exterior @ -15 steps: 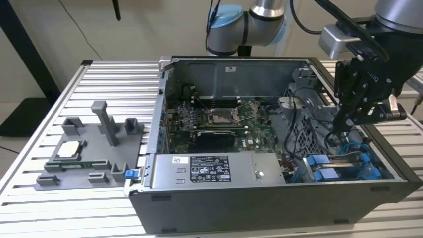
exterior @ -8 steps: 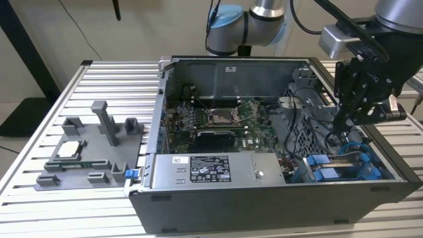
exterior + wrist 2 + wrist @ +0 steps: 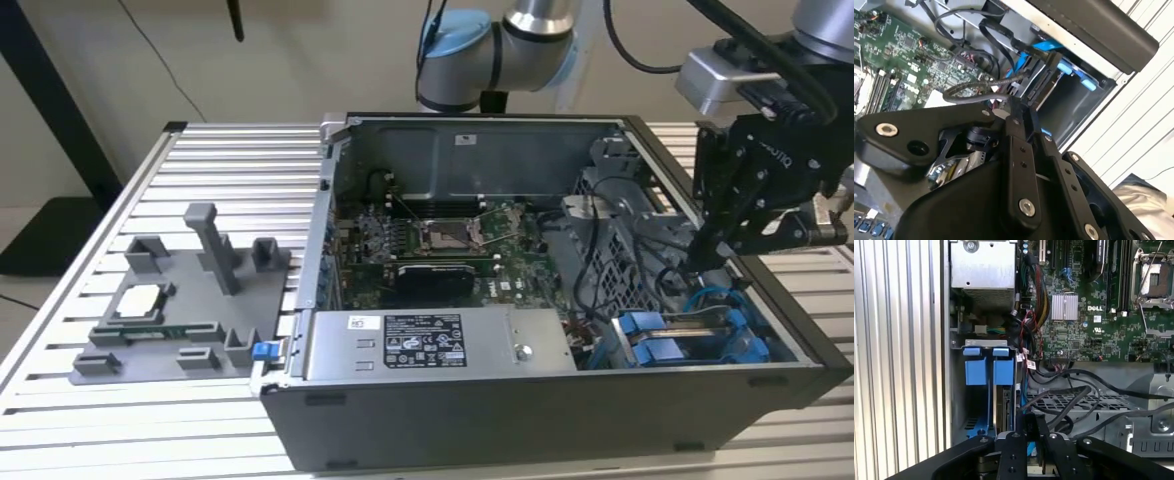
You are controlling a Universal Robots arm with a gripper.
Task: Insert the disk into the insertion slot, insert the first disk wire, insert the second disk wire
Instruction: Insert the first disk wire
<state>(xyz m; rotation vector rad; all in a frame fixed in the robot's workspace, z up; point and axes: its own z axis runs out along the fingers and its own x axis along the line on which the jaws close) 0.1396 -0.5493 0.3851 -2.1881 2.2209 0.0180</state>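
Aluminium slats of the table (image 3: 134,440) carry the open grey steel computer case (image 3: 534,420), in whose corner bay the silver-grey disk (image 3: 1003,374) in its bright blue plastic carrier already sits, so my black claw (image 3: 1027,422) hangs just beside it, tips drawn together among black wires (image 3: 1064,395).

Beige wall (image 3: 280,60), ribbed alu table (image 3: 227,150), black post (image 3: 64,120) behind table

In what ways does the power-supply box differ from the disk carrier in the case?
The power-supply box is grey metal with a label; the disk carrier is bright blue plastic. The box lies along the case's near wall, the carrier in the corner at the exterior view's right. Both sit inside the open case.
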